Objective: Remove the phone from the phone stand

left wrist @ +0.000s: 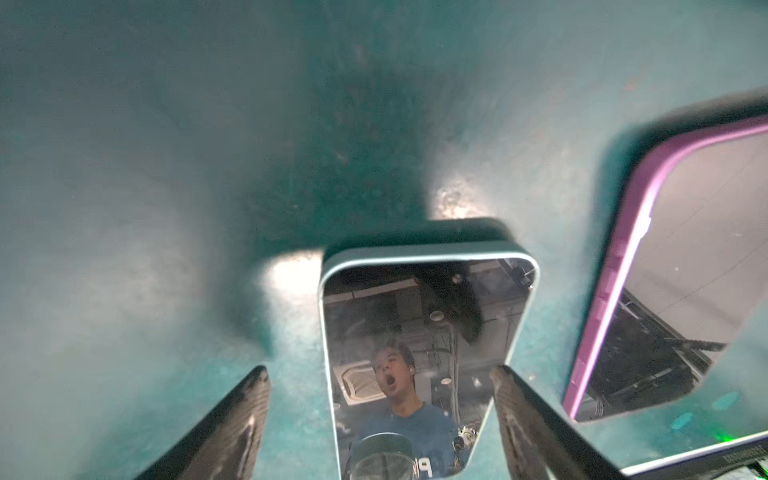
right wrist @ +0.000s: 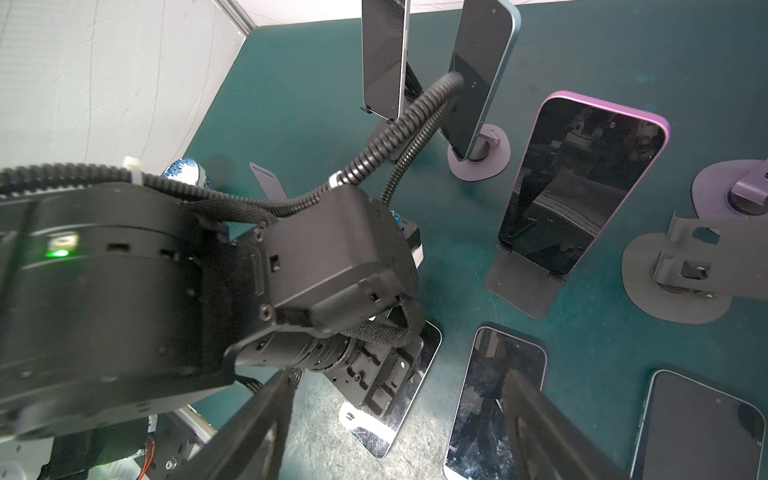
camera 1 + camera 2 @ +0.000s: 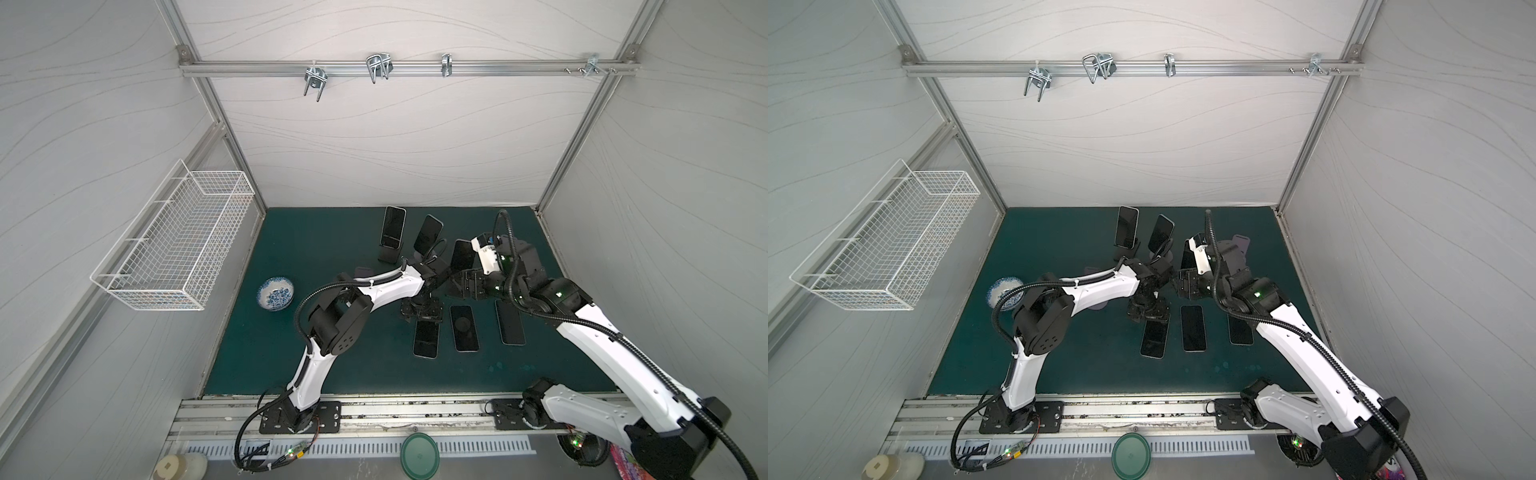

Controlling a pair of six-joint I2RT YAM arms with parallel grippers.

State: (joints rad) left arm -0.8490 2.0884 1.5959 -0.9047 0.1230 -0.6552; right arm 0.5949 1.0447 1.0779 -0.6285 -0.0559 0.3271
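Three dark-screened phones lean on stands at the back of the green mat: one (image 3: 393, 226), a second (image 3: 428, 235) and a purple-edged one (image 2: 582, 187). Three more phones lie flat in front. My left gripper (image 1: 379, 370) is open just above the mat and straddles the top end of the flat blue-edged phone (image 1: 424, 332), with bare mat between its left finger and the phone, and its right fingertip overlapping the phone's right edge in my wrist view. In both top views it hangs over that phone (image 3: 426, 340). My right gripper (image 2: 399, 374) hovers open and empty behind the flat phones, close to the left wrist.
Empty stands (image 2: 673, 270) (image 2: 731, 195) sit to the right of the purple phone. A blue-patterned bowl (image 3: 275, 294) rests at the mat's left side. A white wire basket (image 3: 178, 245) hangs on the left wall. A green lid (image 3: 419, 456) lies at the front rail.
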